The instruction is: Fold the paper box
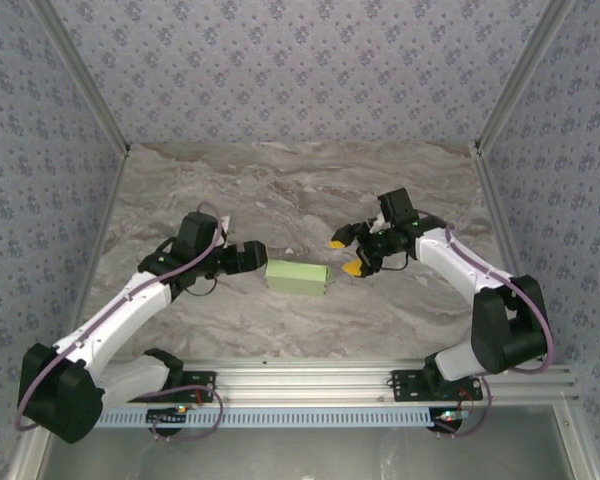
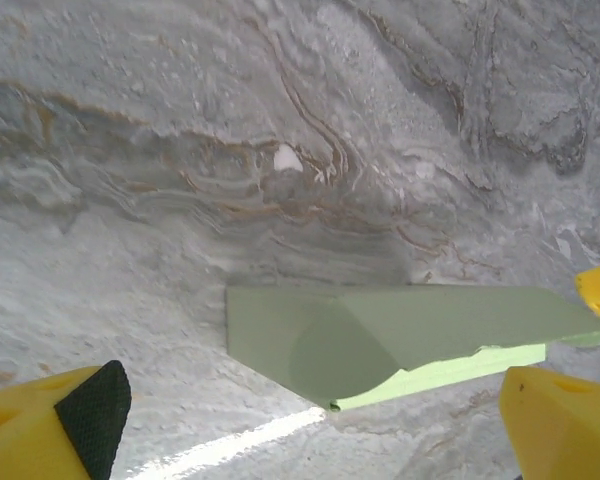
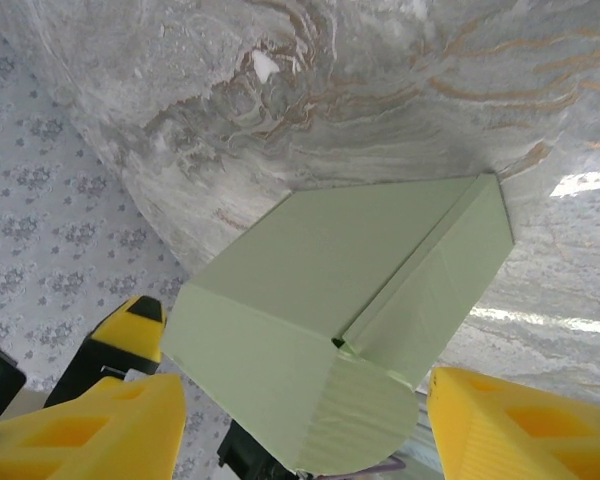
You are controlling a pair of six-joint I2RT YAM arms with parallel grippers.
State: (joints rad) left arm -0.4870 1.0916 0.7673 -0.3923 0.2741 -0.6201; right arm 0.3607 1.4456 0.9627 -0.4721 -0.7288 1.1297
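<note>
Box [image 1: 297, 276] looks light and crushable, best pinched gently at its ends by the spread left gripper [image 1: 255, 258] and right gripper [image 1: 345, 255].

Paper box [image 1: 297, 277] pale green, plain; table [image 1: 280, 190] grey-white marble, brown veins; walls [image 1: 280, 60] grey floral print.

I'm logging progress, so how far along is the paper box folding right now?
Done: the paper box is formed into a rectangular shell lying on the marble table. In hand: nothing; left gripper and right gripper flank its ends, both open. Remaining: the rounded end flap gapes slightly, so it likely needs tucking.
</note>
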